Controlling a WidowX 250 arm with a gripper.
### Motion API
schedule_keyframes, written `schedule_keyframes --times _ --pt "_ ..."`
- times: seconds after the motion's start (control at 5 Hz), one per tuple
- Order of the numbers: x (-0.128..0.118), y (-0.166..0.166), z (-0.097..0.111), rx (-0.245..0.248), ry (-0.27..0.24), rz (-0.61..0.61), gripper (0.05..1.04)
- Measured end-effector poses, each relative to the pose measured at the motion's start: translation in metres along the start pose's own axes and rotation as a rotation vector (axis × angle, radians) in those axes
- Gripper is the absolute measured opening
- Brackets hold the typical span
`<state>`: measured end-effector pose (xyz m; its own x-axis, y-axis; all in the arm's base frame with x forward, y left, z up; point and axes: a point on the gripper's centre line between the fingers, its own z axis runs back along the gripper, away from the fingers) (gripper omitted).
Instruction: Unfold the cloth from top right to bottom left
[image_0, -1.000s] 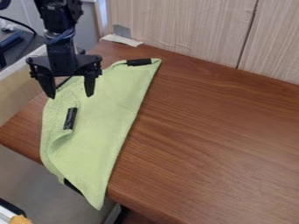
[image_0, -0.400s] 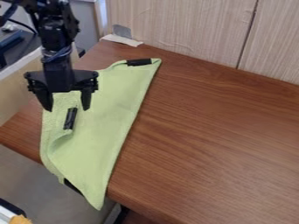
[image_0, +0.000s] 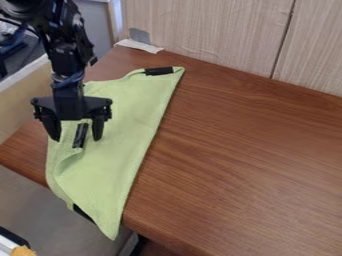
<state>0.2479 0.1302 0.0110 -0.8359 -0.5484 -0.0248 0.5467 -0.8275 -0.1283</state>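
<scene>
Green cloth (image_0: 123, 142) is seen folded into a rough triangle on the left part of the bench (image_0: 234, 150), with its near tip hung over the front edge. Claw (image_0: 77, 139) is held over the cloth's left part, fingers spread and pointed down, nothing pinched; a black strip (image_0: 80, 135) on the cloth is seen between them. Contact with the fabric can't be told. Step in hand is judged as a grasp of the loose corner marked by that strip. Fingers should be lowered astride the strip and closed on the top layer only; if pressed too deep, the lower layer may be caught and the whole cloth dragged. A small lift is best done first to check that the layers part, then the corner should be drawn low and slowly along the fold's opening direction, laid flat and released. Fabric is likely limp and apt to bunch; the overhang may slide the cloth off if tugged toward the edge. Another black strip (image_0: 159, 71) is fixed at the far corner. Bench is brown wood grain, backed by a pale ribbed panel (image_0: 207, 35); a white scrap (image_0: 138, 46) is found at its far corner. Grey floor (image_0: 40, 210) is seen below, dark clutter (image_0: 15, 50) at upper left.
</scene>
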Motion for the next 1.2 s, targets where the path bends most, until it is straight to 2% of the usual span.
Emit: schedule_keyframes --times 0.2,0.4,0.6,0.8,1.0,1.2 --pt "-0.0019 0.0014 -0.0068 -0.023 -0.008 -0.008 0.960" --pt "-0.0049 0.0025 -0.0078 -0.023 -0.008 -0.007 0.812" --pt "-0.0052 0.0029 -0.0084 -0.022 -0.008 -0.003 0.513" --pt "-0.0053 0.0030 -0.0086 -0.021 -0.010 -0.004 0.262" --pt "-0.0048 0.0033 -0.0089 -0.017 -0.012 -0.004 0.138" --pt "-0.0036 0.0038 -0.0082 0.000 -0.025 0.001 0.088"
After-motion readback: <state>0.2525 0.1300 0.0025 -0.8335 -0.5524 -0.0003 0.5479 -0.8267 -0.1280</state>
